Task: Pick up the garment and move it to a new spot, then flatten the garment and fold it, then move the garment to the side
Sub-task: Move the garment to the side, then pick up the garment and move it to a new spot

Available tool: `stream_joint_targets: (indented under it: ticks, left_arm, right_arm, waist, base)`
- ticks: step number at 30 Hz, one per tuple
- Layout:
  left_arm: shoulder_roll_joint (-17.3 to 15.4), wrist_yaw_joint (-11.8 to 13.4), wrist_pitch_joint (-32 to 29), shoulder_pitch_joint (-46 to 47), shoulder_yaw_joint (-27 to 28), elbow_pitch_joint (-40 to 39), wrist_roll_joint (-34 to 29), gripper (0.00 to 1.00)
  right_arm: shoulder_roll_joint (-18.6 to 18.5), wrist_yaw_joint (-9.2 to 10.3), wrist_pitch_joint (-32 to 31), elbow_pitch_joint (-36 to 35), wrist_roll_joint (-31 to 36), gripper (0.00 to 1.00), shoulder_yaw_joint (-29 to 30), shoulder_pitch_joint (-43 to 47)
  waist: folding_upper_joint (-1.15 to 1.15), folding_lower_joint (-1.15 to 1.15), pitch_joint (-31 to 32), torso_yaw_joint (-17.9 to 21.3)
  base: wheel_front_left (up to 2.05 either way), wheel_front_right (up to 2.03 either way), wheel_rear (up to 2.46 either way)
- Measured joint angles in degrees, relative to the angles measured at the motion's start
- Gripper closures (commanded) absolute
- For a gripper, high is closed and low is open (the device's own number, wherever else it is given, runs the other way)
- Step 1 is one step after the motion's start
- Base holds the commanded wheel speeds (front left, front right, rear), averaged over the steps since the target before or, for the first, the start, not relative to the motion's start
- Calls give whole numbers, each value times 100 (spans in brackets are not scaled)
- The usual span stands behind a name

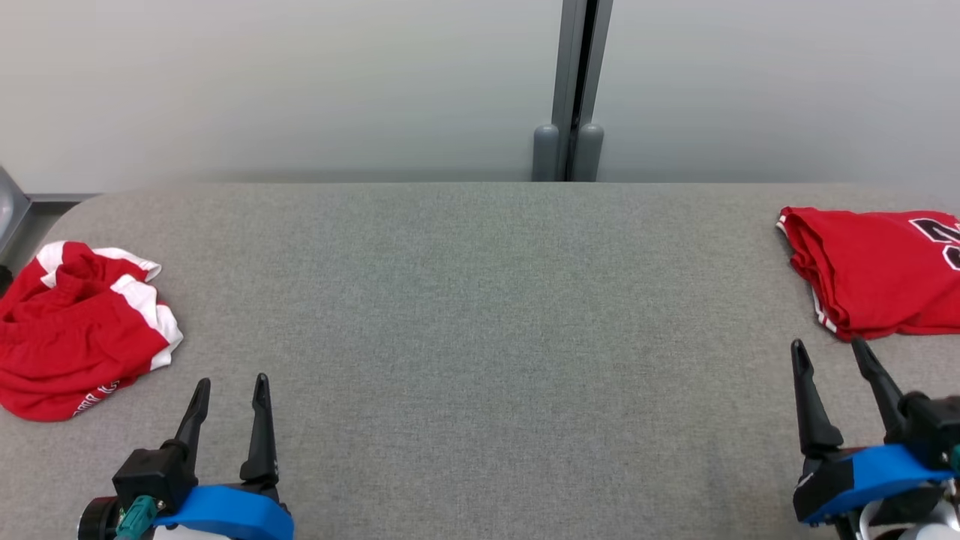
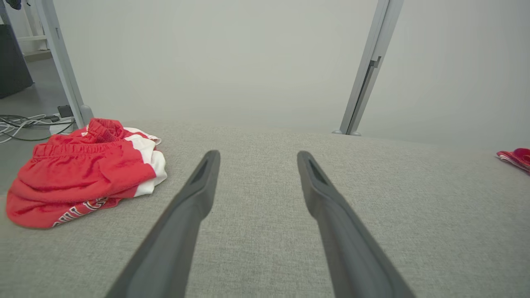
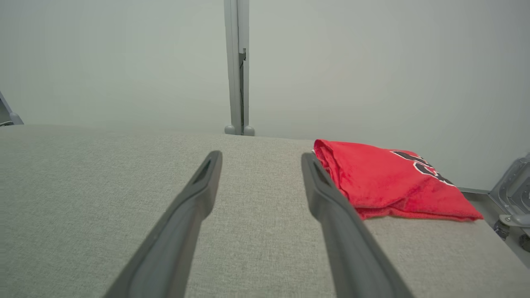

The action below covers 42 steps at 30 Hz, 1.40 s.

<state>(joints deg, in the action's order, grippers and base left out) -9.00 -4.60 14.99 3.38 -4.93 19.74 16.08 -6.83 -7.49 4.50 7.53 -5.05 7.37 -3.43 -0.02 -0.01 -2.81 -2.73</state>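
While the left claw (image 1: 232,380) and right claw (image 1: 828,345) sit wide open and empty, I reckon it's the pick-up step, so next is reaching for the crumpled shorts (image 1: 75,330) at the left end of the table (image 1: 480,300)

Shorts (image 1: 75,330) on table's (image 1: 480,337) left, jersey (image 1: 877,270) far right

Lab-like test bay: grey padded table (image 1: 480,300), pale partition panels (image 1: 300,90).
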Motion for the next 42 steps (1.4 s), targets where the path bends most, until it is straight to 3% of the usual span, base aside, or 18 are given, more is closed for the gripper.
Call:
stream_joint_targets:
  ticks: [7,28,42]
  left_arm:
    - [0,-32,0,-169,23,67,-63,0]
    - [2,-101,0,-222,-4,168,-102,0]
    - [-77,-99,0,-86,-56,193,-110,0]
  right_arm:
    - [287,0,104,-264,8,0,53,460]
    - [387,0,155,-134,-67,0,32,600]
    - [392,0,243,64,-116,0,-196,609]
  waist:
    - [0,1,226,85]
    - [2,2,296,136]
    - [2,1,396,-922]
  base:
    - [0,0,0]
    - [0,0,0]
    - [0,0,0]
